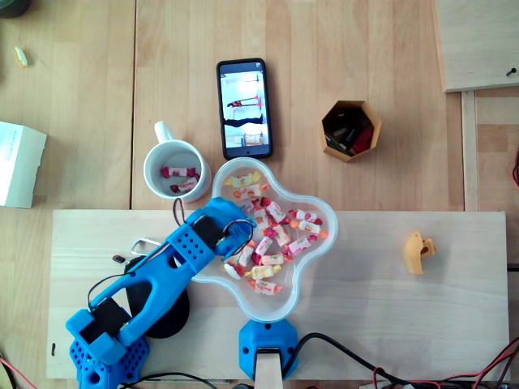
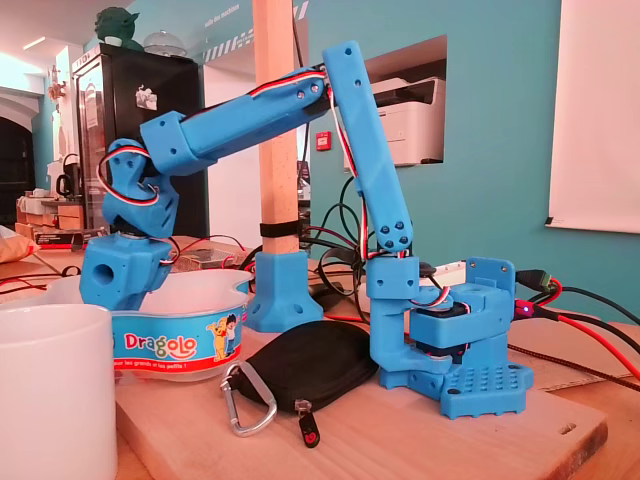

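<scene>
Hanging low in the left part of the bowl (image 1: 289,298), the gripper (image 1: 240,243) sits among the candies (image 1: 280,231) in the overhead view. Its fingers are hidden under the blue wrist, so I cannot tell whether they are spread, pressed together or pinching a candy. In the fixed view the gripper (image 2: 115,288) is sunk behind the bowl's (image 2: 185,345) rim, and the tips are out of sight there too.

The candies, wrapped in white, red and yellow, lie heaped across the middle and right of the clear, lobed bowl, which stands on a wooden board (image 1: 365,300). Just beside the bowl, under the arm, lies a black pouch (image 2: 300,362) with a metal clip (image 2: 250,400).

Near the bowl's upper left edge in the overhead view stands a white mug (image 1: 148,162) with two of the same candies in it, off the board on the table (image 1: 81,97). Farther up lies a phone (image 1: 243,108), and to its right an orange six-sided cup (image 1: 328,144). A small orange piece (image 1: 418,252) lies well apart at the board's right, and a white box (image 1: 18,164) at the far left edge.
</scene>
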`<act>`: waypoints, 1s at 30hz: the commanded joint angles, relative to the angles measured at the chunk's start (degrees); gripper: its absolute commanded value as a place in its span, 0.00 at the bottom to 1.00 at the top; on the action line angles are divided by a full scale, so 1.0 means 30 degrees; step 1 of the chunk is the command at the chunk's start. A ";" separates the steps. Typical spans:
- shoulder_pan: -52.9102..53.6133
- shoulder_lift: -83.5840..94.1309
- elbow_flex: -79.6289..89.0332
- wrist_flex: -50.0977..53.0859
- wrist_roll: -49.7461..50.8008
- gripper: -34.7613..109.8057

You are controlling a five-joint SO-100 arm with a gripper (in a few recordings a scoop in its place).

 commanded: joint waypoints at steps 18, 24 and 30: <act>0.0410 0.0205 0.0264 0.0674 -0.2871 0.22; 0.1641 0.0293 0.0176 0.0967 -0.4131 0.22; 0.2139 0.2871 0.0205 0.2930 -0.4424 0.22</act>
